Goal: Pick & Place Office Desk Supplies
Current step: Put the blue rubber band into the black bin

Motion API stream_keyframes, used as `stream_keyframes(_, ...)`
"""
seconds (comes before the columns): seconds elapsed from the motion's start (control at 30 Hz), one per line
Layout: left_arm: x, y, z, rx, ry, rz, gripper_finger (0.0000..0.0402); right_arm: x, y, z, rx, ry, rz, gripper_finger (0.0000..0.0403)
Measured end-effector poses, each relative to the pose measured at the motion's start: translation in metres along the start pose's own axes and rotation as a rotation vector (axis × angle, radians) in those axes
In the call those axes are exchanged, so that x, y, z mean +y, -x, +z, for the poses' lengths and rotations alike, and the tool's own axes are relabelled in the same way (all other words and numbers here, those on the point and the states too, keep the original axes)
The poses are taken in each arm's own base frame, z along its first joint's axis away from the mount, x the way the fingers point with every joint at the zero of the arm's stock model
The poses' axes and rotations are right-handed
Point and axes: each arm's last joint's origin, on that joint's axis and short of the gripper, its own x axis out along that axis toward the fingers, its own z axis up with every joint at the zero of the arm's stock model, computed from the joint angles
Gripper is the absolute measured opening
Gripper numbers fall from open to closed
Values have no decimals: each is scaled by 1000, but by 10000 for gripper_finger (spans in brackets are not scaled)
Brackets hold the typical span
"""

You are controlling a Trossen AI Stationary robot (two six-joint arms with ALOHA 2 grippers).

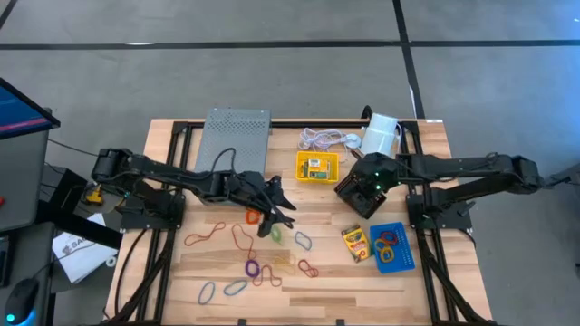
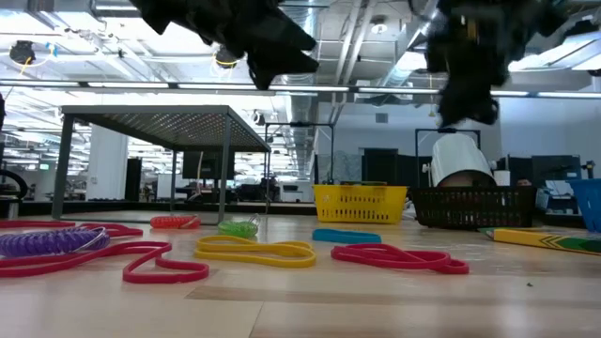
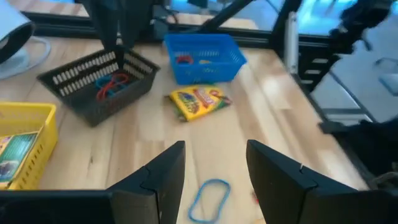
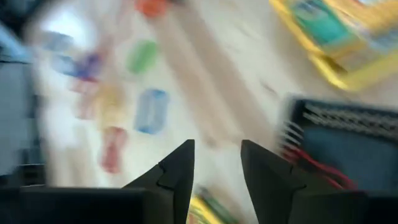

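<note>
Left gripper (image 1: 277, 215): left of centre in the high view, hovering above the scattered bands; its fingers (image 3: 163, 177) stand spread and hold nothing, likely readied for a pick.
Blue band (image 3: 209, 199): lies flat on the wood just ahead of those fingers, probably the next target.
Rubber bands (image 1: 256, 269): loose loops strewn over the lower-centre boards, some touching one another, not yet sorted.
Table (image 1: 326, 281): pale planks filling the frame's middle.
Yellow tray (image 1: 317, 167): upper centre; small packages sit inside it.
Black mesh tray (image 3: 98, 83): centre-right in the high view, under the right arm; red and blue bands lie inside.
Right gripper (image 4: 216, 174): beside or over the mesh tray's edge, fingers parted with nothing between them, seemingly after a drop.
Crayon box (image 1: 356, 243): on bare wood, just left of the blue tray.
Blue tray (image 1: 393, 247): lower right; holds bands.
</note>
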Motion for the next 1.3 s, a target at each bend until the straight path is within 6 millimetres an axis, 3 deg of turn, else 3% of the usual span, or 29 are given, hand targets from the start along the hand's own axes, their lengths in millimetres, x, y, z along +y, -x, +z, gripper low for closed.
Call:
stream_keyframes(0.1, -6, 8, 8, -39, -10, -31, 167, 20, -1, 1, -64, 51, 119, 122)
stream_keyframes(0.27, -10, 7, 5, -15, -22, -44, 166, 51, -15, -1, -126, 142, 240, 105)
stream_keyframes(0.6, -13, 25, 10, 3, -70, -45, 166, 84, -75, -9, 24, 226, 79, 76)
stream_keyframes(0.8, -14, 41, 12, 26, -93, -46, 166, 102, -110, 4, 146, 307, -86, 76)
stream_keyframes(1.03, -14, 45, 9, 76, -87, -44, 166, 121, -143, 19, 306, 406, -248, 76)
stream_keyframes(1.3, -14, 45, 4, 123, -111, -44, 166, 131, -172, 20, 364, 436, -277, 75)
